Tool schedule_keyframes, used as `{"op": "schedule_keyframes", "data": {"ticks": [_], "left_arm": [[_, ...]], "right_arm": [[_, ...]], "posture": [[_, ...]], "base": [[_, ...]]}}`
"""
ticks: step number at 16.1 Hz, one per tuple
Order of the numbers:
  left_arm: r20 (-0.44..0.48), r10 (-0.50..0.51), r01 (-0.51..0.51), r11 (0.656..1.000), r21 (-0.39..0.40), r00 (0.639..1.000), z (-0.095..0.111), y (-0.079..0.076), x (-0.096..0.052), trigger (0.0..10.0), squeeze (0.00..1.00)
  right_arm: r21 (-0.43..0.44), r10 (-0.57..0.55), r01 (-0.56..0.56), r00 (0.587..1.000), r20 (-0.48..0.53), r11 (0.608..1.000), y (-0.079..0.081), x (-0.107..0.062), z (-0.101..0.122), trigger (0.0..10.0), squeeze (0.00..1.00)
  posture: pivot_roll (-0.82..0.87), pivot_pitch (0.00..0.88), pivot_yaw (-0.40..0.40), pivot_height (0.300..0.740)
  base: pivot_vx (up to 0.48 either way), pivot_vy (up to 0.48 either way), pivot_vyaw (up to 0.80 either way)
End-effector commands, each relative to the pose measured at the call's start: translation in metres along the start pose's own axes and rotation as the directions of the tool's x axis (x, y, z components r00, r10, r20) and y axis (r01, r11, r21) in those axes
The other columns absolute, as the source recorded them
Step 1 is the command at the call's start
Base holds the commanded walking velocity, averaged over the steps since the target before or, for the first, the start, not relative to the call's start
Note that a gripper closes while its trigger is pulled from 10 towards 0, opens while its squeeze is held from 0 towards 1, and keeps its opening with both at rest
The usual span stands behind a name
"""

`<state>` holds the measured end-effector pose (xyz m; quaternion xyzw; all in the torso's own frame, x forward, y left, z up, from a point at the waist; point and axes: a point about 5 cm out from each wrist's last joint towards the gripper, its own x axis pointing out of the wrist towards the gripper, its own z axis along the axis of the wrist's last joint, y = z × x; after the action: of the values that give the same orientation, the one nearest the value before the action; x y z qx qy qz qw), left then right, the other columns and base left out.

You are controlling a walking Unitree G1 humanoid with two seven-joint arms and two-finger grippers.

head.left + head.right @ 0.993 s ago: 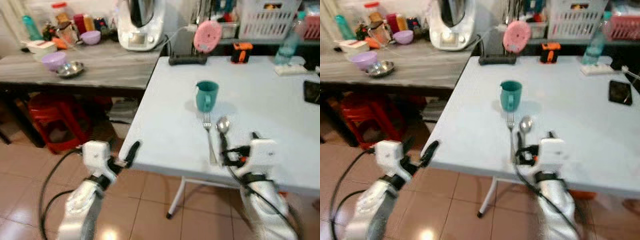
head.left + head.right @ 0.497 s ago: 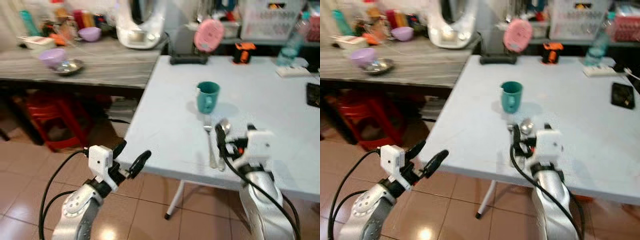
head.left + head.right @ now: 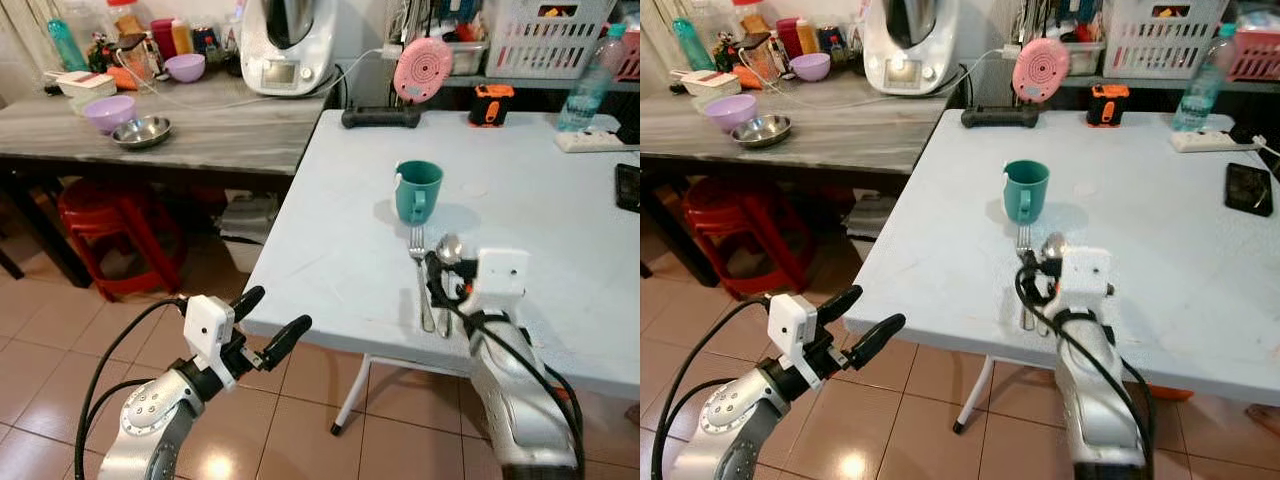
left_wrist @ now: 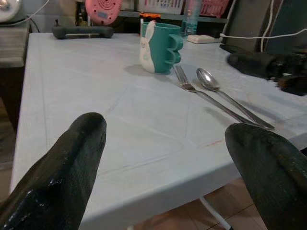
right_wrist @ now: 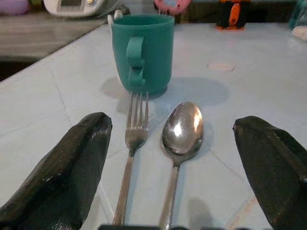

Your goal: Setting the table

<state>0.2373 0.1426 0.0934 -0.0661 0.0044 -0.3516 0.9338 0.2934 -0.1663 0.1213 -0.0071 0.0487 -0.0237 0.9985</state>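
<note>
Tiled kitchen, cluttered grey counter behind. Pale blue bench (image 3: 340, 250) carries teal mug (image 3: 416, 190), with fork (image 3: 420, 270) and spoon (image 3: 446, 262) side by side just before it. Right pincer (image 3: 437, 288) spread wide over their handles, empty; left pincer (image 3: 268, 317) wide, empty, off the bench edge. Cutlery ends look close to the edge; I'd judge a careless retreat could drag them off.

Red stool (image 3: 118, 232), pink fan (image 3: 423, 70), water bottle (image 3: 588, 88), white basket (image 3: 545, 35)

On the table (image 3: 330, 230), a fork (image 3: 421, 272) and spoon (image 3: 445, 258) lie side by side, spoon at the fork's 3 o'clock, with a mug (image 3: 416, 190) standing at their 12 o'clock.
</note>
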Motion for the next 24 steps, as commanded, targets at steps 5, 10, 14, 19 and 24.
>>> {"op": "schedule_keyframes", "data": {"ticks": [5, 10, 14, 19, 24], "left_arm": [[-0.022, -0.054, 0.054, 0.998, 0.027, 0.998, 0.004, -0.003, 0.0, 10.0, 0.0], [-0.026, -0.075, 0.076, 0.996, 0.042, 0.997, 0.005, -0.005, 0.001, 10.0, 0.0], [-0.037, -0.097, 0.099, 0.994, 0.055, 0.995, 0.005, -0.005, 0.001, 10.0, 0.0], [-0.052, -0.112, 0.115, 0.992, 0.046, 0.992, 0.0, -0.006, 0.002, 10.0, 0.0], [-0.055, -0.114, 0.116, 0.992, 0.039, 0.992, -0.003, -0.005, -0.001, 10.0, 0.0]], "right_arm": [[0.009, 0.067, -0.067, 0.995, -0.078, 0.998, 0.017, 0.019, 0.002, 10.0, 0.0], [0.015, 0.071, -0.07, 0.984, -0.166, 0.997, 0.025, 0.032, -0.007, 10.0, 0.0], [0.009, 0.086, -0.086, 0.977, -0.197, 0.996, 0.027, 0.04, -0.011, 10.0, 0.0], [0.03, 0.122, -0.119, 0.967, -0.223, 0.992, 0.034, 0.04, -0.022, 0.0, 0.0], [0.019, 0.112, -0.11, 0.962, -0.247, 0.994, 0.025, 0.043, -0.029, 0.0, 0.0]], "posture": [[-0.09, 0.0, 0.083, 0.74], [-0.09, 0.0, 0.084, 0.74], [-0.09, 0.0, 0.088, 0.74], [-0.09, 0.0, 0.088, 0.74], [-0.08, 0.0, 0.091, 0.74]], "base": [[0.0, 0.0, 0.0], [0.0, 0.0, 0.0], [0.0, 0.0, 0.0], [0.0, 0.0, 0.0], [0.0, 0.0, 0.0]]}}
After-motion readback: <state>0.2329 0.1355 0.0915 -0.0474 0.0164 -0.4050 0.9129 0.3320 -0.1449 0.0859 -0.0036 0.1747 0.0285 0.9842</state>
